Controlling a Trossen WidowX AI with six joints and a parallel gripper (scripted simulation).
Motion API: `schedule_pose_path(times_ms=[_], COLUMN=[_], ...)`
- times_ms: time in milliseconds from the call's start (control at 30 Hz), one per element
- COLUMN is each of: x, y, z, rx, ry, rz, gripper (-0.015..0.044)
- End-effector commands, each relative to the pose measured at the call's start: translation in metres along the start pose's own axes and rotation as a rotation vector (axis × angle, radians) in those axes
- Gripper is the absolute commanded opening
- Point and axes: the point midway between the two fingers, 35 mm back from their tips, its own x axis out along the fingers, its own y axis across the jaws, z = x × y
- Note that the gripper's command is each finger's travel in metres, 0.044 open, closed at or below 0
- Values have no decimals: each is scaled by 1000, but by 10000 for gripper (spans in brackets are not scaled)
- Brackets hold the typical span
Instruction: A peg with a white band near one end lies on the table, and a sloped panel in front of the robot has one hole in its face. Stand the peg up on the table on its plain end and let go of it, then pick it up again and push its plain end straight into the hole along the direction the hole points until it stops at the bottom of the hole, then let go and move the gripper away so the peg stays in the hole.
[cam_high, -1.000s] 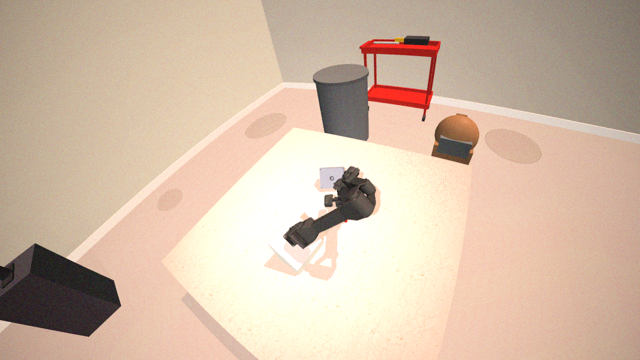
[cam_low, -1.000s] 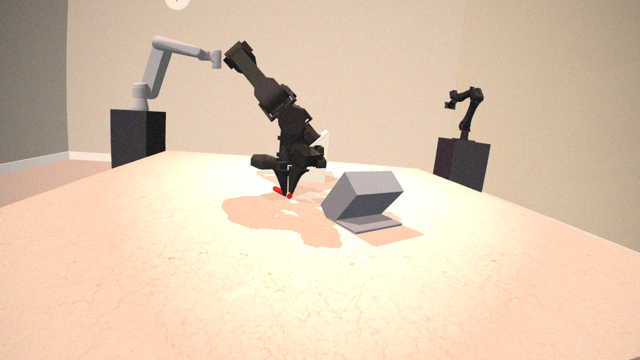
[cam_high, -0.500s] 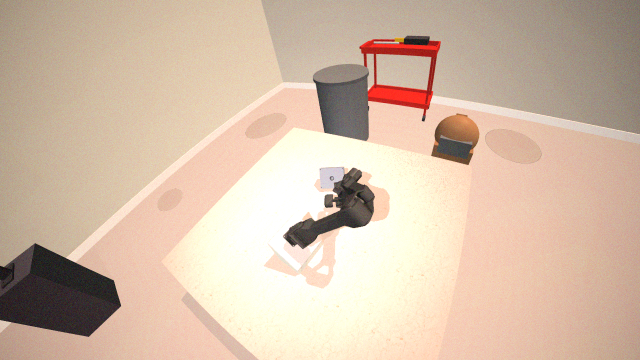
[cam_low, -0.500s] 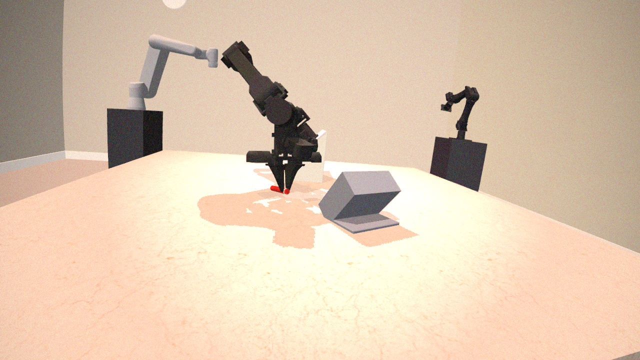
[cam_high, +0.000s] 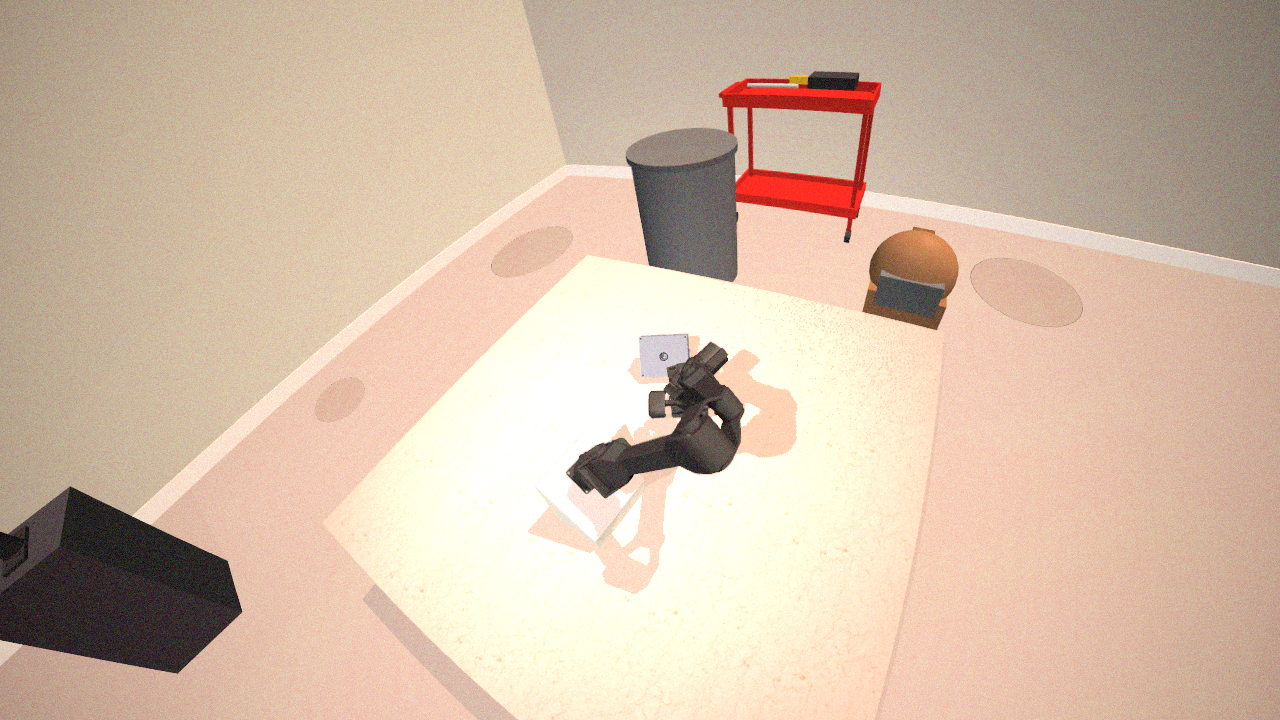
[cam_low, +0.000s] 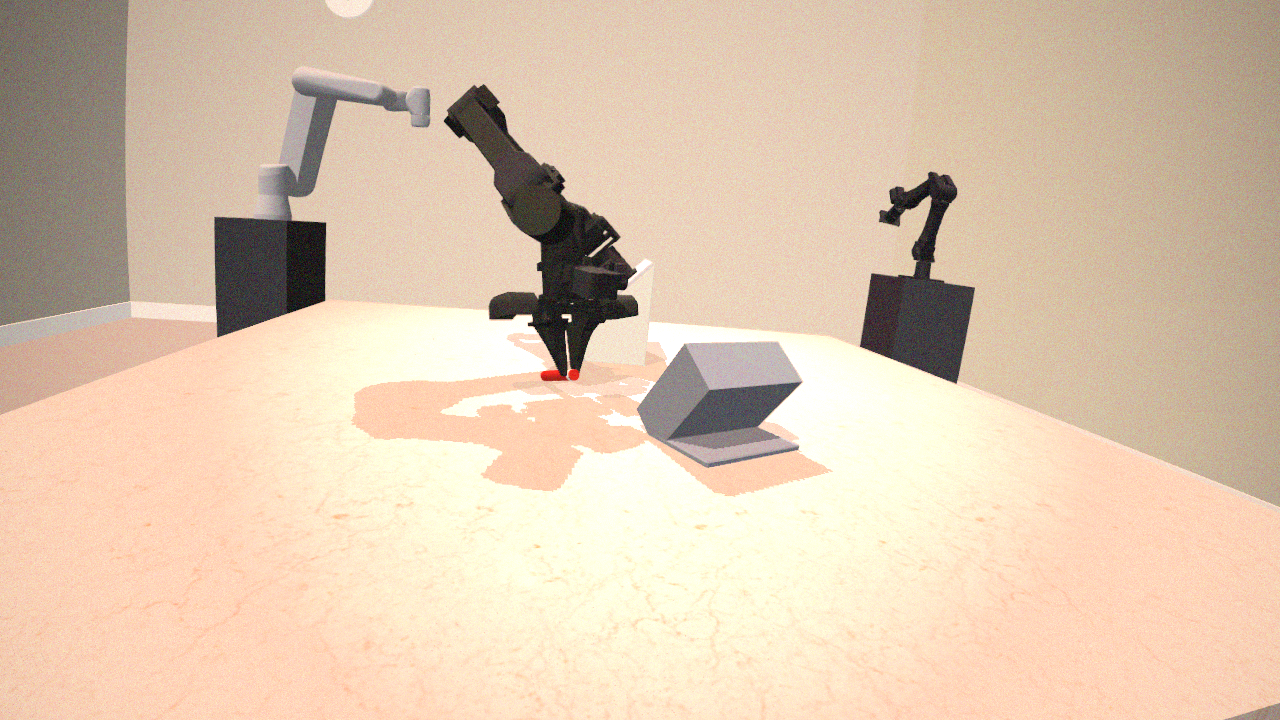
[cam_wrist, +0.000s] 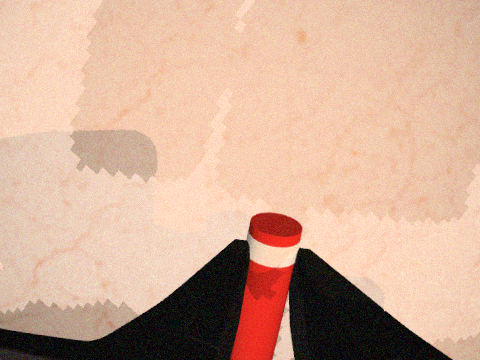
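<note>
The red peg (cam_low: 550, 376) (cam_wrist: 260, 320) lies about level, at or just above the table; whether it touches the table cannot be told. Its white band is near the end facing the wrist camera. My gripper (cam_low: 569, 372) (cam_wrist: 269, 258) is shut on the peg near the banded end, one finger on each side. The plain end is out of the wrist view. In the top view the arm hides the peg and fingertips. The sloped panel (cam_high: 651, 345) (cam_low: 751, 362) stands close to the gripper; its face shows one round hole (cam_high: 663, 356) in the top view, while the exterior camera sees it from behind.
A white wedge-shaped block (cam_high: 595, 528) (cam_low: 637, 322) stands by the arm's base, away from the panel. The arm reaches over the table (cam_high: 769, 573) (cam_low: 626, 608). A grey bin (cam_high: 689, 214) and a red cart (cam_high: 801, 189) stand beyond the table's edge.
</note>
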Motion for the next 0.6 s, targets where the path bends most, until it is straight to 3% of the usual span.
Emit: schedule_pose_path(times_ms=[0, 567], x=[-2, -11], y=[3, 3], z=[-3, -10], rx=[-8, -8], ry=[-35, -182], rz=[6, 6], gripper=[49, 49])
